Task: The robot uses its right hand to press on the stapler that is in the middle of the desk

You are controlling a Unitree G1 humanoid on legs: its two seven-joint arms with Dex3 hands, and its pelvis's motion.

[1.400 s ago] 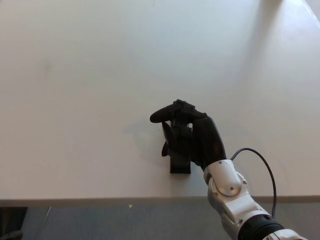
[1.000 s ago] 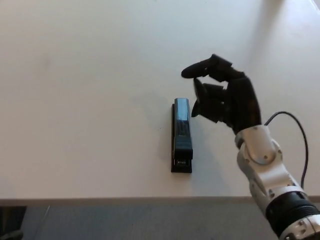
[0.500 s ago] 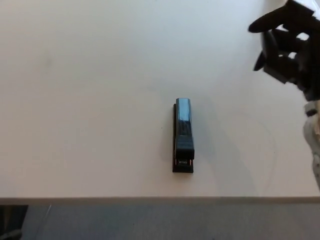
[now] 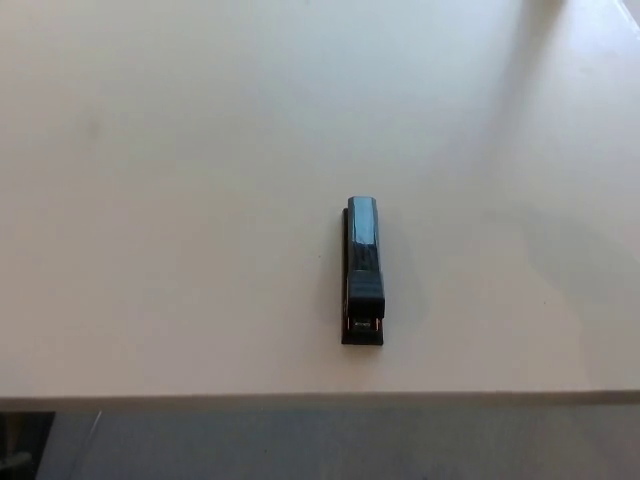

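So our right hand has pulled all the way out of the shot since the earlier frames, where it sat on the stapler and then lifted off up and to the right. Neither hand shows now, so we can't tell whether they're open or closed.

We see the stapler [image 4: 363, 270] lying flat and alone on the white desk [image 4: 180, 180], near its front edge and about centred, long axis running straight away from us. The right hand left on that side, so we'd guess it's the nearer one.

No brand, label or writing we can read on it.
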